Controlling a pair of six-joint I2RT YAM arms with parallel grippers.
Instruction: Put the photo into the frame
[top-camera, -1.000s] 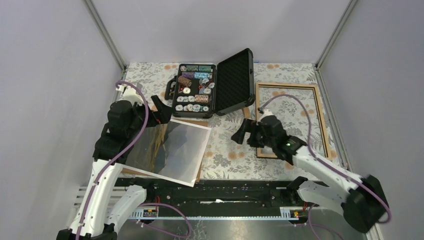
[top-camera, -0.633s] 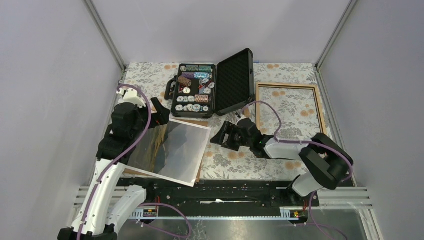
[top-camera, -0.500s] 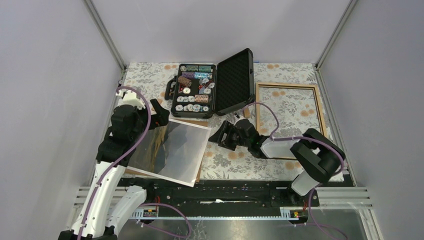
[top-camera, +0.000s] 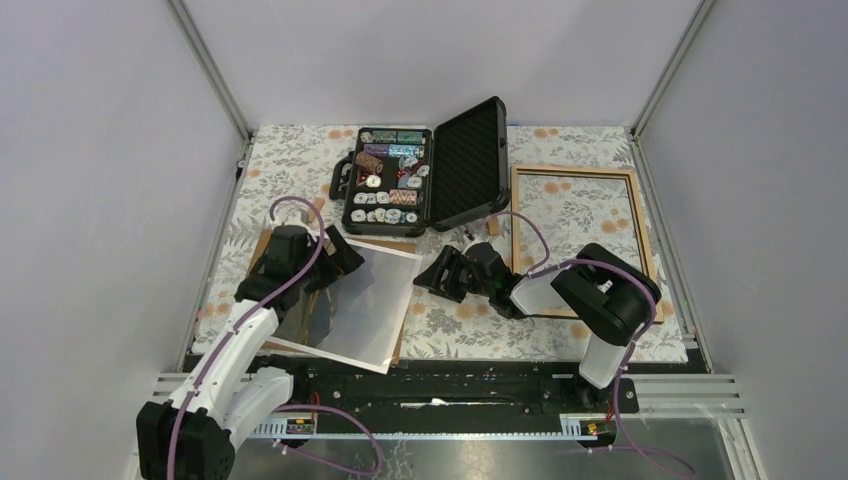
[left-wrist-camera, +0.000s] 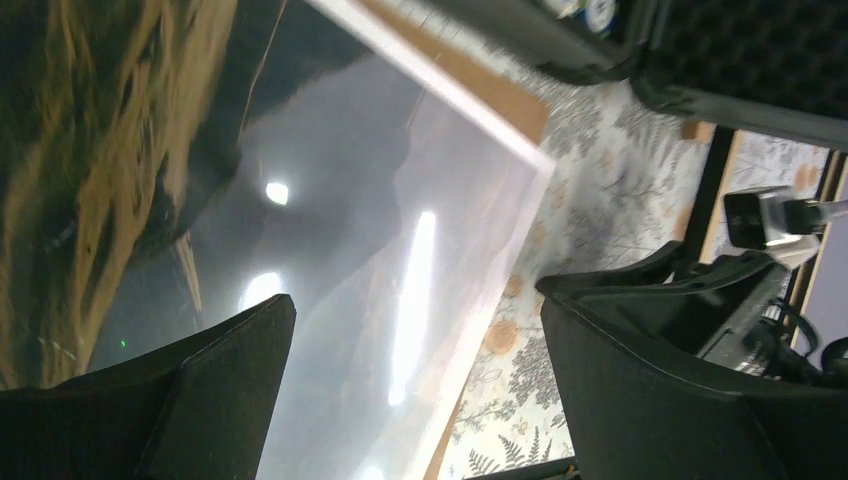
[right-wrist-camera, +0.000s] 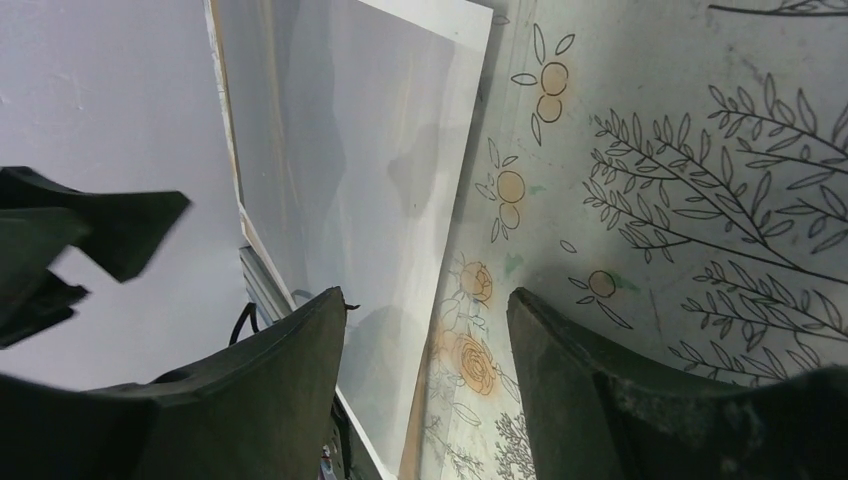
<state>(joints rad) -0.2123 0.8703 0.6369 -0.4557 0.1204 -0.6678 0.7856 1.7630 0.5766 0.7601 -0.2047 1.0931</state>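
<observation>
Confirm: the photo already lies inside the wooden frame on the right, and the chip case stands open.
No. The top view shows the photo lying outside the frame, at the left on a brown board. The chip case does stand open.

Left arm (top-camera: 235, 340): reaches forward from its base, forearm sloping up and inward — wrist bent down
Left gripper (top-camera: 342, 256): jaws spread wide, nothing between them, tips pointing forward and to the right
Right arm (top-camera: 600, 300): folded back on itself, elbow raised, forearm stretched low to the left
Right gripper (top-camera: 432, 272): held low, pointing left — jaws parted, gripping nothing
</observation>
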